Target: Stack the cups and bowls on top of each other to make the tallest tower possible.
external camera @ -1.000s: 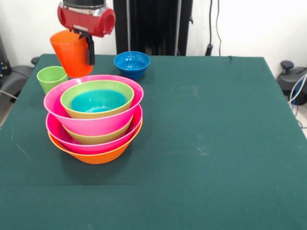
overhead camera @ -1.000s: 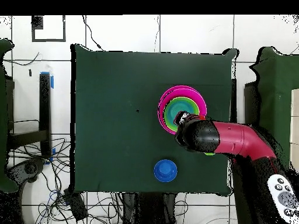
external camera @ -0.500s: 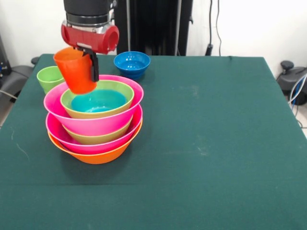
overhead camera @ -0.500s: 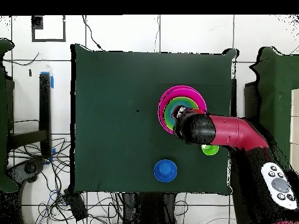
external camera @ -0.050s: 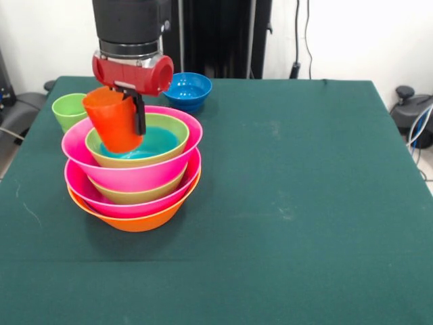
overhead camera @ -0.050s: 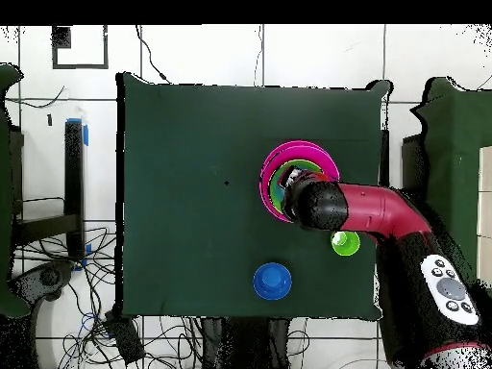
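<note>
Orange-red cup (external camera @ -0.050s: 114, 126), clamped in tool (external camera @ -0.050s: 128, 115): lowered since earlier, tilted, now dipping into tower (external camera @ -0.050s: 133, 177) top bowl.

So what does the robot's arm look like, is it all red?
Not all red. In the front view the arm ends in a black cylinder, with a shiny silver ring under it and then a fat red barrel lying sideways. Below that hangs the gripper, with a thin black finger. From overhead, the arm is a long red tube with a black rounded end and a grey button panel.
</note>
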You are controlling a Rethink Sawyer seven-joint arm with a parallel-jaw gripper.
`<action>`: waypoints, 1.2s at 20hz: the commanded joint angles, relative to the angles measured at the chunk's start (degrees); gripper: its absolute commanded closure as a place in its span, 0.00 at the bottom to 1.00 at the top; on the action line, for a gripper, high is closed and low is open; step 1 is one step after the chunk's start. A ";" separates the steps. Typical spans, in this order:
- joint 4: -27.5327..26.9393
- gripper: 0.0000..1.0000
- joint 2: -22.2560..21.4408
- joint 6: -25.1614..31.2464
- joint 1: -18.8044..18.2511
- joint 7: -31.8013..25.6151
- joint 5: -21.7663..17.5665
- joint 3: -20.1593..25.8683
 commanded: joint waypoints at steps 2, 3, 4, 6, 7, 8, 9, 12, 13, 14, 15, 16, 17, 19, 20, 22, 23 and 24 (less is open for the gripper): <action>-1.48 1.00 3.47 -3.70 2.30 -1.50 -1.36 4.17; -1.67 1.00 3.86 -4.18 2.38 -1.38 -1.57 4.06; -1.76 1.00 4.12 -4.46 2.38 -1.39 -1.69 4.01; -1.86 1.00 4.53 -4.91 2.39 -1.42 -1.85 3.93; -1.89 1.00 4.77 -5.08 2.40 -1.44 -1.89 3.93; -1.83 1.00 4.91 -5.24 2.42 -1.40 -1.90 3.93; -1.69 1.00 5.10 -5.48 2.48 -1.22 -1.87 3.87; -1.40 1.00 5.76 -6.20 2.57 -0.88 -1.83 3.78; -1.32 1.00 6.17 -6.63 2.55 -0.85 -1.91 3.76; -1.34 1.00 6.38 -6.89 2.57 -0.86 -1.98 3.70; -1.40 1.00 6.57 -7.14 2.61 -0.89 -2.10 3.58; -1.46 1.00 6.77 -7.40 2.64 -0.92 -2.21 3.47; -1.62 1.00 6.93 -7.46 2.65 -1.09 -2.34 3.37; -1.69 1.00 6.89 -7.51 2.78 -1.31 -2.49 3.21; -1.72 1.00 6.87 -7.54 2.85 -1.42 -2.57 3.13; -1.76 0.00 6.64 -9.95 3.50 -0.71 -3.63 2.17; -1.75 0.00 6.54 -10.82 3.75 -0.31 -3.96 1.81; -1.80 0.00 6.48 -10.61 3.92 -0.18 -3.89 1.58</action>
